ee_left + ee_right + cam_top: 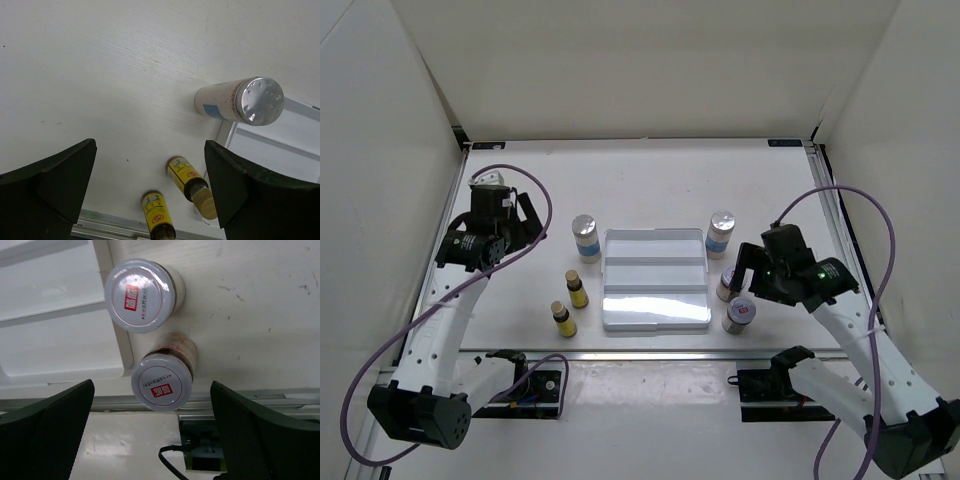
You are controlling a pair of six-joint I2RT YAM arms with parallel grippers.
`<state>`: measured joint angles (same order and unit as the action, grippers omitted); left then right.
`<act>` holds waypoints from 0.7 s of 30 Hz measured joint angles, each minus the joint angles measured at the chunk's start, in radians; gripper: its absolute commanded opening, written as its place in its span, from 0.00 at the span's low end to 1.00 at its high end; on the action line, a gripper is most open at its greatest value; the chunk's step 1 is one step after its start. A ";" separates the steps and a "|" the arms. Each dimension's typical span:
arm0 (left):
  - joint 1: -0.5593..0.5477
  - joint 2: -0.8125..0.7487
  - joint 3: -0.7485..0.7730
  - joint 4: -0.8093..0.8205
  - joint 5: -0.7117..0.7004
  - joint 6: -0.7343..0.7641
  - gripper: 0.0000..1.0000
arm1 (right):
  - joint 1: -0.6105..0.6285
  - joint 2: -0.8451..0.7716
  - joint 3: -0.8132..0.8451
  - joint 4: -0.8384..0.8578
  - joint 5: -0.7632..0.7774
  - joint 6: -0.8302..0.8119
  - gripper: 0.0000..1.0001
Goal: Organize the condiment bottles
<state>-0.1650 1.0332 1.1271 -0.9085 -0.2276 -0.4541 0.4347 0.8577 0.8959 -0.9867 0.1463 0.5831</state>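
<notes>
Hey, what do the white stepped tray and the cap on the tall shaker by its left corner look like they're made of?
The tray looks like glossy white moulded plastic: its near step shows a bright reflection. On the shaker, the cap looks like polished metal, silver with glints and dimpled holes, though metallised plastic is possible.

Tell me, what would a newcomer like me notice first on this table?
The white stepped tray in the middle of the table draws the eye, bare and glossy. Small bottles flank it: one white cylinder and two yellow bottles on its left, a second white cylinder and two red-labelled jars on its right. The right gripper hangs open above those jars.
</notes>
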 measured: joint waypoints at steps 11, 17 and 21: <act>0.000 0.018 0.000 0.000 -0.023 -0.006 1.00 | 0.189 0.162 -0.059 -0.032 0.145 0.218 0.90; 0.000 0.054 0.000 0.000 -0.026 -0.007 1.00 | 0.240 0.188 -0.114 -0.024 0.169 0.298 0.80; 0.000 0.063 0.000 0.000 -0.027 -0.007 1.00 | 0.241 0.196 -0.136 -0.008 0.171 0.319 0.62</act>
<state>-0.1650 1.0962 1.1275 -0.9085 -0.2543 -0.4610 0.6758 1.0534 0.7597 -0.9943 0.3168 0.9016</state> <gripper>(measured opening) 0.996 0.681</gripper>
